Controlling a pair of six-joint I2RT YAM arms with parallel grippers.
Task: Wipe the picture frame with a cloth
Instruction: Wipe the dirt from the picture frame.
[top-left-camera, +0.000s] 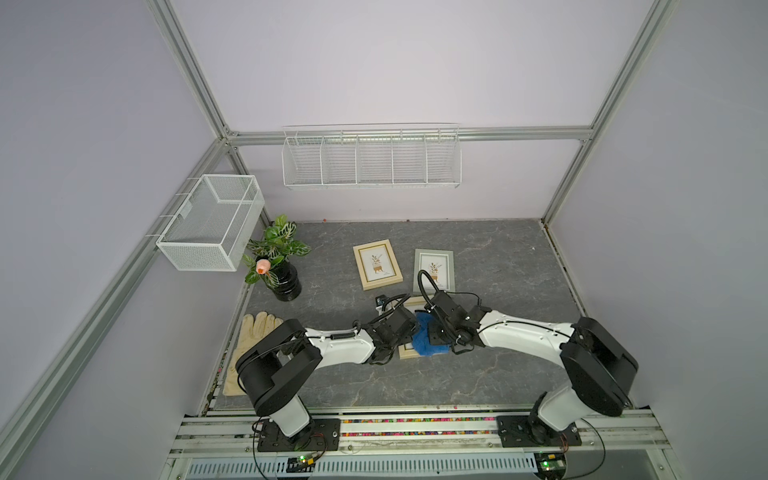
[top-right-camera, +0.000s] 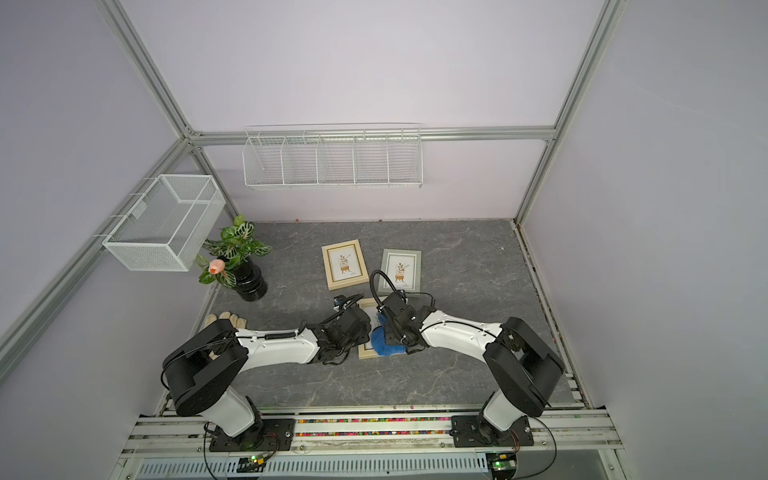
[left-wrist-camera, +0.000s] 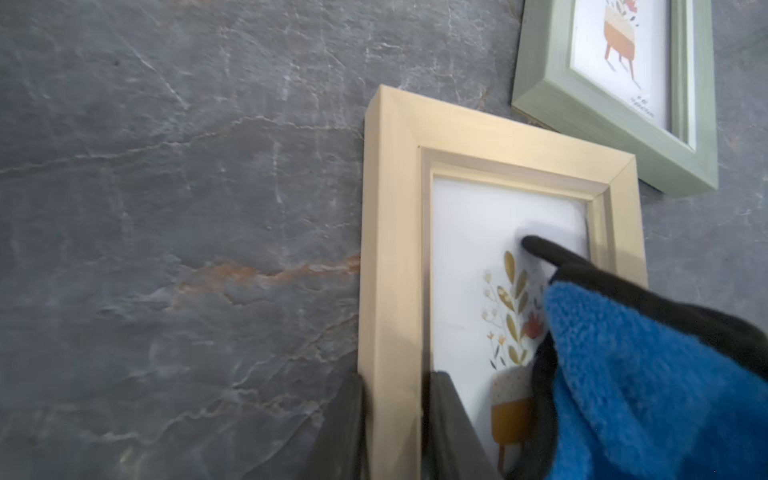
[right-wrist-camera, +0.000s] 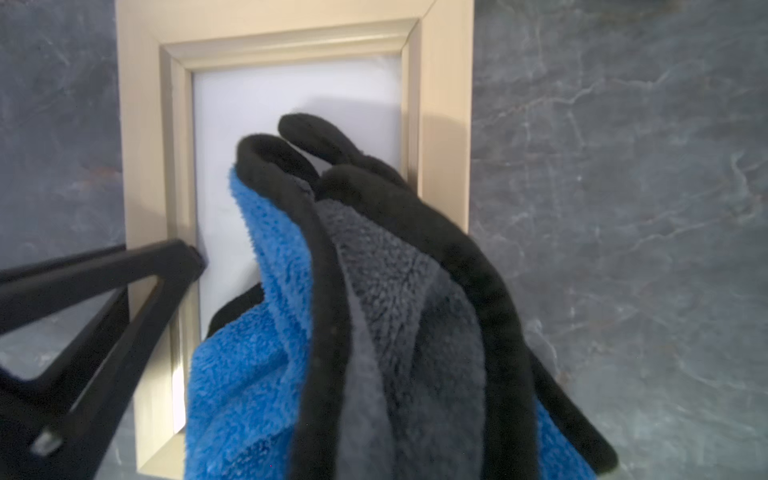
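Observation:
A gold-beige picture frame (left-wrist-camera: 395, 249) lies flat in the middle of the table, mostly covered by both wrists in both top views (top-left-camera: 408, 354) (top-right-camera: 366, 353). My left gripper (left-wrist-camera: 395, 432) is shut on the frame's side rail, one finger outside it and one on the glass. The blue plush cloth (right-wrist-camera: 249, 374) with a dark edge (top-left-camera: 428, 340) hangs bunched from my right gripper (top-left-camera: 437, 334) and rests on the frame's glass (right-wrist-camera: 291, 91). The cloth hides the right jaws, which are shut on it. In the left wrist view the cloth (left-wrist-camera: 644, 374) covers part of the flower print.
Two more frames lie behind, a beige one (top-left-camera: 377, 264) and a grey-green one (top-left-camera: 434, 270), which sits close to the held frame's far corner. A plant in a black vase (top-left-camera: 279, 270) and a beige glove (top-left-camera: 249, 340) are at the left. Wire baskets (top-left-camera: 371, 160) (top-left-camera: 212, 222) hang on the walls.

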